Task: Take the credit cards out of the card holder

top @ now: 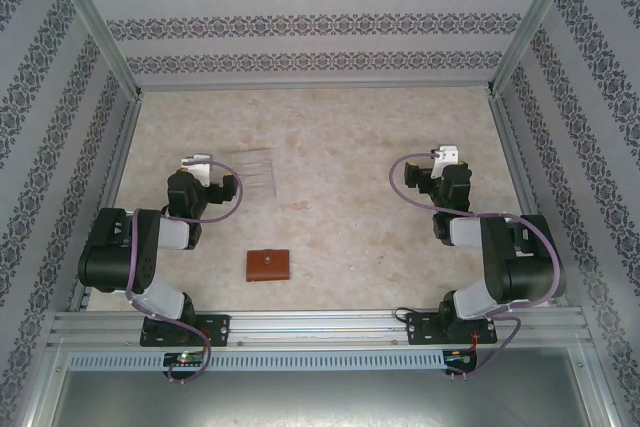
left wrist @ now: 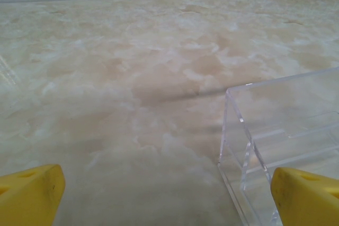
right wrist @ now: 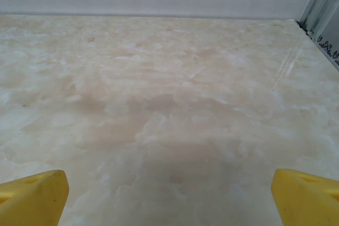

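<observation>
While card holder (top: 268,265) lies shut on surface (top: 340,217) toward near edge, leather looks soft, light; credit cards inside likely thin, stiff, slippery, so pinch exposed edge. Farther out, left pincer (left wrist: 169,199) and right pincer (right wrist: 169,197) gape empty; clear tray (left wrist: 280,125) beside left.

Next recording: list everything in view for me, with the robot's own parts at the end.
card holder: one, reddish-brown, folded shut, on the table near the front edge, left of centre.
clear tray: one, transparent, on the table beyond the card holder.
table: one, beige marbled top.
walls: three, white with dark patterned bands, around the table.
left arm: one, black, base at the near edge.
right arm: one, black, base at the near edge.
left hand: one, yellow fingertips, open, beside the tray.
right hand: one, yellow fingertips, open, over bare table.
</observation>
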